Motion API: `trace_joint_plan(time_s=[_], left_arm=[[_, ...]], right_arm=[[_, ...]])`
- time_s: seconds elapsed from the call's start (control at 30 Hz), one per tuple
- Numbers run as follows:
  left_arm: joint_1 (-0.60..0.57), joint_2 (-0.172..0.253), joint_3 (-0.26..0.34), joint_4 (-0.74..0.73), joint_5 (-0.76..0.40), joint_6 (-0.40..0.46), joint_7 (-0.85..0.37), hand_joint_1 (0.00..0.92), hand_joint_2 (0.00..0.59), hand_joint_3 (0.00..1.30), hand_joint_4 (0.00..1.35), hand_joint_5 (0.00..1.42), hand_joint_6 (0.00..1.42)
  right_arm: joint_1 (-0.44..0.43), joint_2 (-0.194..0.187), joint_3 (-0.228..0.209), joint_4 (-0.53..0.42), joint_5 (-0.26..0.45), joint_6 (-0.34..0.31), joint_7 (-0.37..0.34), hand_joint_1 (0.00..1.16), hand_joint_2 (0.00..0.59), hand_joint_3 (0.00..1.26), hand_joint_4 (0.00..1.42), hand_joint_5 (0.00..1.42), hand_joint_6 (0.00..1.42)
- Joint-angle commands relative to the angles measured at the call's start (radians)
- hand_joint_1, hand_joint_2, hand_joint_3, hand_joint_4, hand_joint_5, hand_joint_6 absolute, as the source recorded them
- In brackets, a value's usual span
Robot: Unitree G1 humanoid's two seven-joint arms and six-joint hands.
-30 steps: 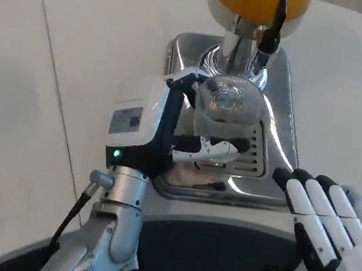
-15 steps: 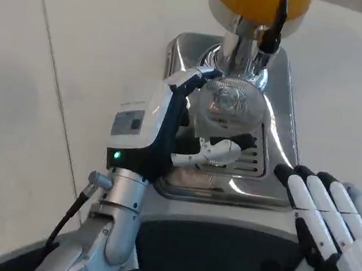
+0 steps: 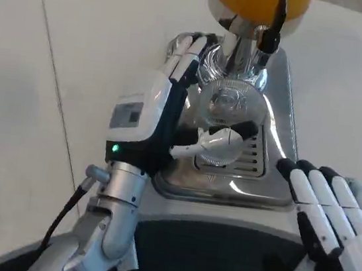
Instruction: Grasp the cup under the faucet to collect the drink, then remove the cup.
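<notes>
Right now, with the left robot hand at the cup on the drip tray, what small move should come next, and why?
Probably finish opening the left robot hand and draw it back from the cup. The clear cup stands on the drip tray under the faucet; the thumb lies across its near side and the fingers reach past its far side, now opening. The right robot hand waits open.

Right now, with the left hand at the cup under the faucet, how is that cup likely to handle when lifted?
The cup looks like clear, thin-walled plastic, so probably light and apt to flex if the left hand squeezes. Its ribbed wall may slip. Standing on the slotted drip tray, it could tip if nudged sideways.
</notes>
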State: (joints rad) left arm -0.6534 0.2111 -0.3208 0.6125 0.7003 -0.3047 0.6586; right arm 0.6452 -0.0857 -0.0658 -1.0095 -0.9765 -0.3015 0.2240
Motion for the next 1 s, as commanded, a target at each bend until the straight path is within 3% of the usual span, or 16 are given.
trace_joint_plan(time_s=[0.03,0.17,0.33,0.57,0.63,0.83,1.0], left_arm=[[0.046,0.041,0.036,-0.075,-0.030,-0.016,-0.032,0.087,0.000,0.14,0.06,0.43,0.39],[0.083,0.077,0.065,-0.137,-0.042,-0.014,-0.051,0.062,0.000,0.14,0.06,0.43,0.37],[0.162,0.153,0.129,-0.258,-0.055,-0.005,-0.091,0.058,0.000,0.14,0.06,0.42,0.35],[0.315,0.233,0.187,-0.431,-0.035,0.019,-0.148,0.185,0.025,0.13,0.04,0.38,0.32],[0.360,0.276,0.206,-0.458,-0.048,0.002,-0.191,0.202,0.034,0.08,0.01,0.33,0.30],[0.499,0.410,0.241,-0.568,-0.018,-0.078,-0.272,0.123,0.038,0.00,0.00,0.18,0.19],[0.597,0.454,0.275,-0.693,0.042,-0.086,-0.295,0.058,0.043,0.00,0.00,0.11,0.13]], right_arm=[[0.016,-0.001,-0.002,-0.001,0.004,0.004,-0.002,0.19,0.586,0.00,0.00,0.00,0.00],[0.038,-0.002,-0.003,-0.010,0.012,-0.007,-0.011,0.19,0.586,0.00,0.00,0.00,0.00],[0.048,0.010,-0.002,-0.019,0.018,-0.006,-0.023,0.19,0.586,0.00,0.00,0.00,0.00],[0.037,0.024,0.002,-0.010,0.016,0.000,-0.030,0.20,0.586,0.00,0.00,0.00,0.00],[0.031,0.031,0.006,-0.008,0.012,0.002,-0.032,0.20,0.586,0.00,0.00,0.00,0.00],[0.025,0.051,0.016,-0.012,0.007,0.006,-0.033,0.20,0.586,0.00,0.00,0.00,0.00],[0.011,0.069,0.024,-0.013,0.021,0.025,-0.027,0.19,0.586,0.00,0.00,0.00,0.00]])
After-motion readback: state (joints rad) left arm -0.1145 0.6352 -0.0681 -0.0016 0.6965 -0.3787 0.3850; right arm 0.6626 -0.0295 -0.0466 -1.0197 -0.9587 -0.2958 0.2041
